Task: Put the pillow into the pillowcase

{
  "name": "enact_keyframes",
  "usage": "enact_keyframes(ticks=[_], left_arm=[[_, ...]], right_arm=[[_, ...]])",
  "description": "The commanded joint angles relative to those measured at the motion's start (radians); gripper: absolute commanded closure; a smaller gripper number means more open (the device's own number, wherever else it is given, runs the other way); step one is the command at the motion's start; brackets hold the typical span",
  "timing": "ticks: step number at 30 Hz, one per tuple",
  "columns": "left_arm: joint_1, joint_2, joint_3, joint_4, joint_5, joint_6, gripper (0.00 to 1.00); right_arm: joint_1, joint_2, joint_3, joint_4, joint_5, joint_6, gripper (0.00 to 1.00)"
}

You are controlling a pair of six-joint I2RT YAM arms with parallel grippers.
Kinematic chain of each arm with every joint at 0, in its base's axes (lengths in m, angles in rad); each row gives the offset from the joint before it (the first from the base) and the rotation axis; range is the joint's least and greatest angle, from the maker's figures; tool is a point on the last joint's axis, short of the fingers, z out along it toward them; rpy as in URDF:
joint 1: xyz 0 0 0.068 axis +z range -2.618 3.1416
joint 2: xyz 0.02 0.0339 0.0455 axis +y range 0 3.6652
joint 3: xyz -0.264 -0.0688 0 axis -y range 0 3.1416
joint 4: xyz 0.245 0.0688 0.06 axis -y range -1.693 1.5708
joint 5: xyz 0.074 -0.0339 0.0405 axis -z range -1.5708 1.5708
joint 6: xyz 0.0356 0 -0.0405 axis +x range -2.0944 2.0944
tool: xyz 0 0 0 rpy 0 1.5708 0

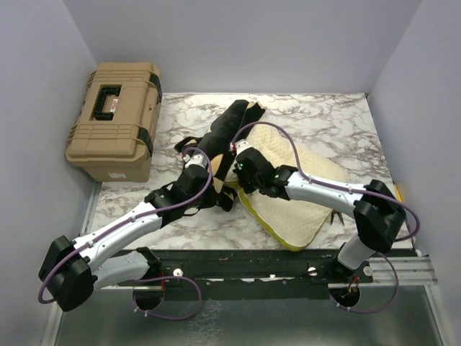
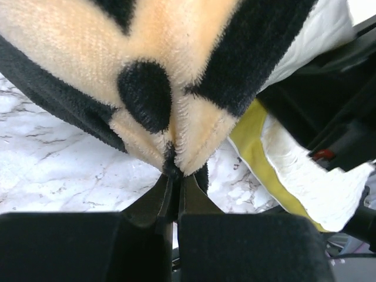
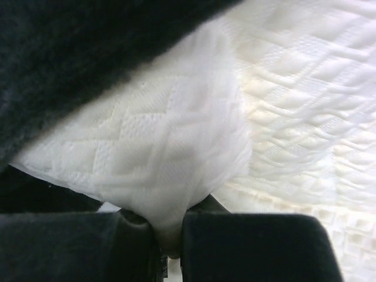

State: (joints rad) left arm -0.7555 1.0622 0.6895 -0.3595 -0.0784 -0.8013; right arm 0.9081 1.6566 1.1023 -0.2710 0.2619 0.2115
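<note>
Left jaws pinch the pillowcase (image 2: pixel 147 88), right jaws pinch the pillow (image 3: pixel 170 158); nearly all the pillow lies outside, so insertion remains.

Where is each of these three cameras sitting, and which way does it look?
Top: fixed above and behind, looking down at the table and toolbox; the left arm and right arm show.
Left wrist: rides the left arm, looking along the left claw, which pinches the pillowcase.
Right wrist: rides the right arm, looking along the right claw, which pinches the pillow.
Shared: both wrist views catch pillow and pillowcase together.
</note>
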Motion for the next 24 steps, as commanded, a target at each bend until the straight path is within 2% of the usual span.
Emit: enact_keyframes(ticks=[1, 10, 13, 17, 21, 22, 24], left_arm=[[-0.065, 0.0, 0.049, 0.01, 0.034, 0.016, 1.0], [-0.315, 0.16, 0.323, -0.01, -0.064, 0.161, 1.0], [-0.391, 0.141, 0.353, -0.01, -0.128, 0.196, 1.0], [-0.448, 0.096, 0.352, -0.011, -0.122, 0.25, 1.0], [-0.452, 0.07, 0.32, -0.026, -0.115, 0.252, 1.0], [-0.452, 0.068, 0.323, -0.037, -0.114, 0.254, 0.97], [-0.453, 0.063, 0.346, -0.062, -0.119, 0.263, 0.72]], right_arm=[[-0.036, -0.142, 0.078, 0.141, -0.091, 0.058, 1.0], [-0.058, -0.194, 0.111, 0.226, -0.281, 0.154, 1.0], [-0.087, -0.194, 0.086, 0.261, -0.341, 0.196, 1.0], [-0.177, -0.207, 0.013, 0.363, -0.443, 0.287, 1.0], [-0.196, -0.203, 0.019, 0.372, -0.56, 0.22, 1.0], [-0.195, -0.198, 0.021, 0.367, -0.602, 0.197, 1.0], [-0.196, -0.197, 0.012, 0.336, -0.675, 0.159, 1.0]])
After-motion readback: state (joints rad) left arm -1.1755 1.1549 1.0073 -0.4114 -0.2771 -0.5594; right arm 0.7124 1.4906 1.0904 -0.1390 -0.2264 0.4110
